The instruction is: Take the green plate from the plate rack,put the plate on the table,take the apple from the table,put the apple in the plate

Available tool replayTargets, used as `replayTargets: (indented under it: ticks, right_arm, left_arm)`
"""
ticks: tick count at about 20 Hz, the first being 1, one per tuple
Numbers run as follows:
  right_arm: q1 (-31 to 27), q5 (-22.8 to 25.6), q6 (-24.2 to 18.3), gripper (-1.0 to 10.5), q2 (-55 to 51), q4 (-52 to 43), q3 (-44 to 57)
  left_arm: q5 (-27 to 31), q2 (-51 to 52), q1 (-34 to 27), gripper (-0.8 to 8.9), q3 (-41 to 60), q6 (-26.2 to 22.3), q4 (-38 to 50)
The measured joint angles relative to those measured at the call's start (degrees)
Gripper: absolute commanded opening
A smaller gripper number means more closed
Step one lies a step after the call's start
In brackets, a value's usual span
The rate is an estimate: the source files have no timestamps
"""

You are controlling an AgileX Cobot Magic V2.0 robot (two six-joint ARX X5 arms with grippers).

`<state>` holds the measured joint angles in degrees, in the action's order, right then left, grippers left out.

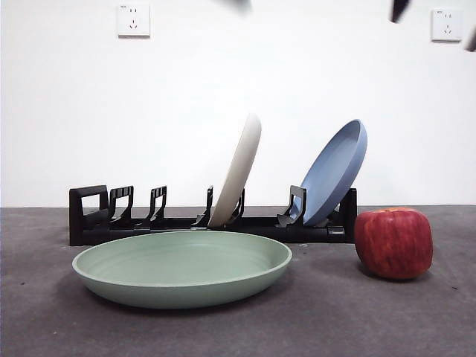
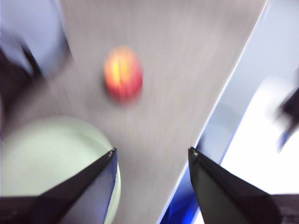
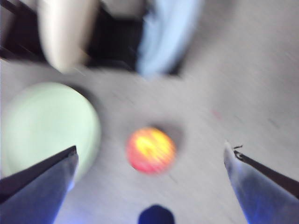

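Green plate [image 1: 182, 268] flat on the table [image 1: 327, 320], no readable writing.
Right gripper [image 3: 149, 158] wide open, empty, apple [image 3: 151, 150] beneath it; left gripper [image 2: 152, 156] open, empty.

Front view: sharp, evenly lit; soft shadows lie beneath the green plate [image 1: 182, 268] and the apple [image 1: 393, 243], spreading toward 9 o'clock. Dark smears at 12 and 1 o'clock are out of focus. Both wrist views: heavily motion-blurred; the apple glows overexposed orange-yellow, and a white glare washes out the left wrist view at 4 o'clock.
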<state>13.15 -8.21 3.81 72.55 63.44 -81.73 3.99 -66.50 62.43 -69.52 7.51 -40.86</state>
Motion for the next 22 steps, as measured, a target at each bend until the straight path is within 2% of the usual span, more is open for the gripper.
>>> replayTargets:
  ticks: [4,6,8,11,14,18,22]
  right_arm:
    - [3.69,1.14,0.81,5.6,-10.16,0.31,8.9]
    - [5.79,1.16,3.45,5.6,-16.74,-1.68,16.02]
    - [8.72,1.9,7.89,5.6,-23.37,-5.51,24.87]
    - [11.85,5.9,13.07,5.6,-27.26,-10.16,34.18]
    - [12.31,6.8,14.67,5.6,-23.41,-14.86,36.72]
    - [12.31,6.91,14.38,5.6,-14.49,-23.65,36.74]
    - [12.31,7.32,12.85,5.6,-3.06,-28.61,34.34]
  left_arm:
    - [2.29,18.69,-0.79,2.51,-4.44,0.5,-3.72]
    - [3.69,24.98,-0.9,2.51,-6.73,0.61,-4.28]
    - [4.0,30.67,-0.9,2.51,-9.46,0.74,-5.7]
    - [6.25,34.82,-0.9,2.51,-11.54,2.23,-12.72]
    - [7.08,36.3,-0.9,2.51,-11.78,5.18,-21.35]
    - [7.04,36.09,-0.9,2.51,-11.67,10.43,-35.17]
    - [2.38,36.15,-0.9,2.51,-11.28,13.0,-35.43]
